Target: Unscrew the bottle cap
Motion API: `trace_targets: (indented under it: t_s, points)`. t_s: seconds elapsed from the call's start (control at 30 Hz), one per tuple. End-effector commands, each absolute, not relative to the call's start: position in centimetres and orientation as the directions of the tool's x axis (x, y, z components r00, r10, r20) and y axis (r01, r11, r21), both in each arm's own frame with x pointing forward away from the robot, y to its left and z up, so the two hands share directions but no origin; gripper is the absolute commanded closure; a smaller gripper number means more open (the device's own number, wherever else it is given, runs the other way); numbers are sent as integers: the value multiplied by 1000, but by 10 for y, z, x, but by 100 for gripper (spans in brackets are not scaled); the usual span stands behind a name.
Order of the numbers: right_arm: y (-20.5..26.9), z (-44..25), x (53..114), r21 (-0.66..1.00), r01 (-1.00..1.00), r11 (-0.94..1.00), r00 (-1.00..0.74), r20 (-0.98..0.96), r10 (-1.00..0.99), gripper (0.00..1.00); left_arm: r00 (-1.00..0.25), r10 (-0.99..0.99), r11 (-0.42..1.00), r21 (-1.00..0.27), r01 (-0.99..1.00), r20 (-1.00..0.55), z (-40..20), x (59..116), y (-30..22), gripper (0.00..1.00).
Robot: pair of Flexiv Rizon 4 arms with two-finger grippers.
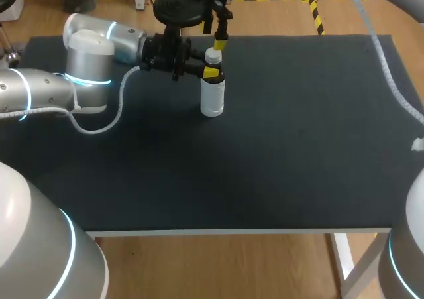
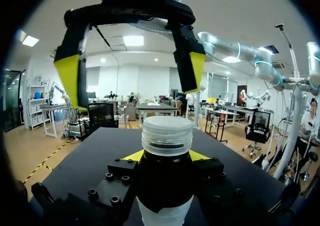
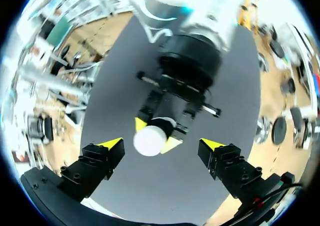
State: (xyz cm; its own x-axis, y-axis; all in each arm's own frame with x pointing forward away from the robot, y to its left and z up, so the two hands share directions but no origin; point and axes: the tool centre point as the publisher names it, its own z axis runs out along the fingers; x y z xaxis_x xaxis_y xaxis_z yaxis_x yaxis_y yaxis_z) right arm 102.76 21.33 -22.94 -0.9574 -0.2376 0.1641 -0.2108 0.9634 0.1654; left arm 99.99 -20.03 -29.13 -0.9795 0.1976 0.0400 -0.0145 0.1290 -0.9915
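Observation:
A white bottle (image 1: 212, 97) stands upright on the dark table mat (image 1: 298, 146), about midway between left and right, toward the far edge. My left gripper (image 1: 211, 72) comes in from the side and is shut on the bottle's neck just under the ribbed cap (image 2: 167, 133); its yellow tips press both sides of the neck (image 2: 166, 158). My right gripper (image 1: 216, 45) hangs straight above the cap, pointing down. In the right wrist view its fingers (image 3: 111, 146) stand wide apart on either side of the white cap (image 3: 150, 141), touching nothing.
The left arm (image 1: 86, 67) lies over the table's far left corner with a white cable (image 1: 116, 110) looping onto the mat. Another cable (image 1: 387, 73) trails along the far right edge.

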Motion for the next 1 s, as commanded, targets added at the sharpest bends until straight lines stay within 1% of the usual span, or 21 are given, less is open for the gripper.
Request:
trace_targets:
  t_s: [0.03, 0.5, 1.0]
  points:
    - [211, -235, 1024, 149, -150, 977, -976, 137, -171, 0, -978, 202, 128, -992, -15, 41, -293, 1001, -200, 100]
    - [208, -240, 1024, 107, -118, 987, -992, 36, -123, 0, -978, 202, 128, -992, -15, 41, -293, 1001, -200, 100]
    - [207, -244, 1014, 62, -119, 991, -991, 46, -122, 0, -978, 202, 128, -992, -15, 41, -293, 1001, -200, 100]
